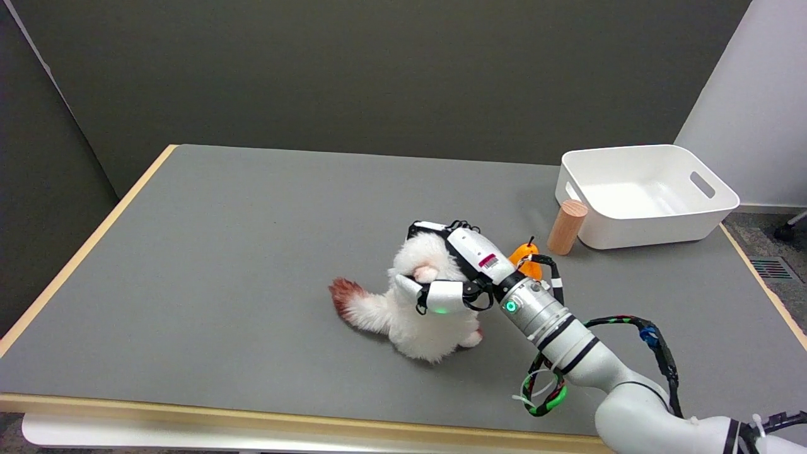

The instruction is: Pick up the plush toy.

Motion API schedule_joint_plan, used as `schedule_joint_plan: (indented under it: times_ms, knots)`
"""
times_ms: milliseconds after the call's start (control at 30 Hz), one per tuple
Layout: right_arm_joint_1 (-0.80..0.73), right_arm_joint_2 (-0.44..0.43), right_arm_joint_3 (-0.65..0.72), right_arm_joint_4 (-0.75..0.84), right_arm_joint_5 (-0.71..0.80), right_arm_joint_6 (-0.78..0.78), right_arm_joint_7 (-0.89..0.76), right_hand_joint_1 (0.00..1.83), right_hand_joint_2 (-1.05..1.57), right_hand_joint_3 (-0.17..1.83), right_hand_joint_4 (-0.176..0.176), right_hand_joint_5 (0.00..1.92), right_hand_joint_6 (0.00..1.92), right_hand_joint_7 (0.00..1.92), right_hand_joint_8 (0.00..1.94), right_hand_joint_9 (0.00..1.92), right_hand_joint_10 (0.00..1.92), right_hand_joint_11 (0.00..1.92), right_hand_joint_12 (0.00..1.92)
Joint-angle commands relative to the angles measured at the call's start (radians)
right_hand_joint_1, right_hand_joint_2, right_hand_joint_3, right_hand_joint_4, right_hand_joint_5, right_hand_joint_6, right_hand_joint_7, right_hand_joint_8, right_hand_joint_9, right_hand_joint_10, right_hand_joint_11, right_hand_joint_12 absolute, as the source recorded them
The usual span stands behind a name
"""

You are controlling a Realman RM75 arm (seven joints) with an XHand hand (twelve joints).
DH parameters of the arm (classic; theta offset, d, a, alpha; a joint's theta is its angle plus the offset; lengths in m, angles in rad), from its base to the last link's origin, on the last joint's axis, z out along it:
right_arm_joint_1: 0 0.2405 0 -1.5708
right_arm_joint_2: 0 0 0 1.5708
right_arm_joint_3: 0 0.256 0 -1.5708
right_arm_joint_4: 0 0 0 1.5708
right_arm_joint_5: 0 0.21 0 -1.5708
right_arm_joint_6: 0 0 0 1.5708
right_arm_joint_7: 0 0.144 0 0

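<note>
Your right arm (586, 359) comes in from the near right, and its robot hand (457, 271) sits on the right side of the plush toy (410, 315), fingers wrapped over the toy's top and one lower finger curled across its front, so it looks to be holding the toy. That white, fluffy toy rests on the grey desk (220, 252) near the middle, its reddish-tipped tail pointing left, away from the hand. Its long axis runs roughly left to right, and the hand grips the bulkier right end. The toy's underside appears to touch the desk, so I judge the lift not yet made. Behind the wrist lie a small orange object (526, 255), a wooden cylinder (567, 226) and a white bin (649, 189), well apart from the toy.
</note>
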Motion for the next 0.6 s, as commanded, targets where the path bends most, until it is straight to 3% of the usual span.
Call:
schedule_joint_plan:
  times_ms: [33, 100, 167, 233, 333, 600]
  knots:
    - [0.049, -0.040, 0.004, -0.093, -0.092, 0.090, 0.012, 0.85, 1.05, 0.78, -0.044, 0.55, 1.89, 0.61, 1.94, 0.85, 1.92, 0.62, 1.92]
    - [0.055, -0.039, 0.007, -0.097, -0.101, 0.118, 0.012, 0.80, 1.12, 0.69, -0.023, 0.50, 1.92, 0.57, 1.94, 0.85, 1.92, 0.61, 1.92]
    - [0.061, -0.037, 0.011, -0.097, -0.110, 0.145, 0.012, 0.92, 0.82, 0.77, -0.039, 0.34, 1.92, 0.53, 1.94, 0.85, 1.92, 0.62, 1.92]
    - [0.064, -0.034, 0.025, -0.091, -0.127, 0.171, 0.012, 0.96, 0.72, 0.80, -0.045, 0.29, 1.92, 0.50, 1.94, 0.85, 1.92, 0.62, 1.92]
    - [0.066, -0.024, 0.067, -0.058, -0.170, 0.206, 0.012, 0.79, 1.17, 0.61, -0.035, 0.47, 1.92, 0.48, 1.94, 0.86, 1.92, 0.60, 1.92]
    - [0.068, 0.018, 0.178, 0.045, -0.226, 0.240, -0.033, 0.80, 1.17, 0.61, -0.049, 0.47, 1.92, 0.49, 1.94, 0.90, 1.92, 0.65, 1.92]
